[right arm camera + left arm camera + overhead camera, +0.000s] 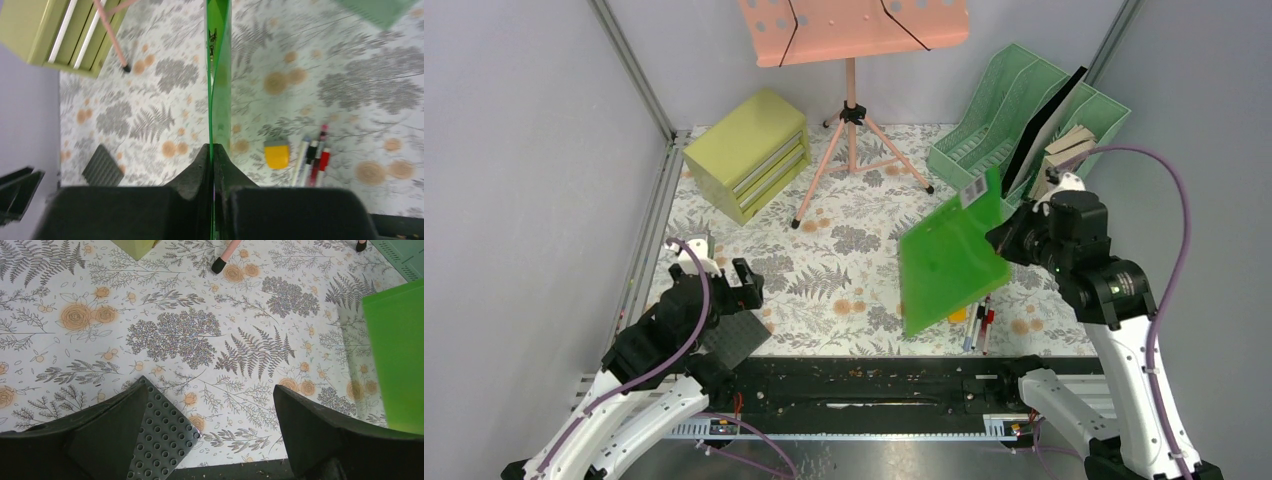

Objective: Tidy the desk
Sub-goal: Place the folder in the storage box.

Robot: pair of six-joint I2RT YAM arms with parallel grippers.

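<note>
From above, the desk (854,270) fills the floor of the cell, its fern-and-flower surface running from the arm bases to the back wall. The right gripper (1004,240) hangs over the desk's right half with its jaws closed on the edge of a green folder (949,262), which is held tilted and clear of the surface. Pens (979,325) lie just below the folder's lower corner. The left gripper (724,280) hovers over the near left corner, jaws spread wide and holding nothing, just above a grey studded plate (736,340). At the back stand an olive-yellow drawer cabinet (749,152), a pink music stand (854,30) and a green file rack (1004,110). In the left wrist view the two dark fingers (115,425) stand far apart over the printed desk, the studded plate lies beside the left one, and the folder shows at the right edge. In the right wrist view the fingers (195,170) pinch the folder edge-on; below lie a yellow block (276,152), the pens and the plate.
</note>
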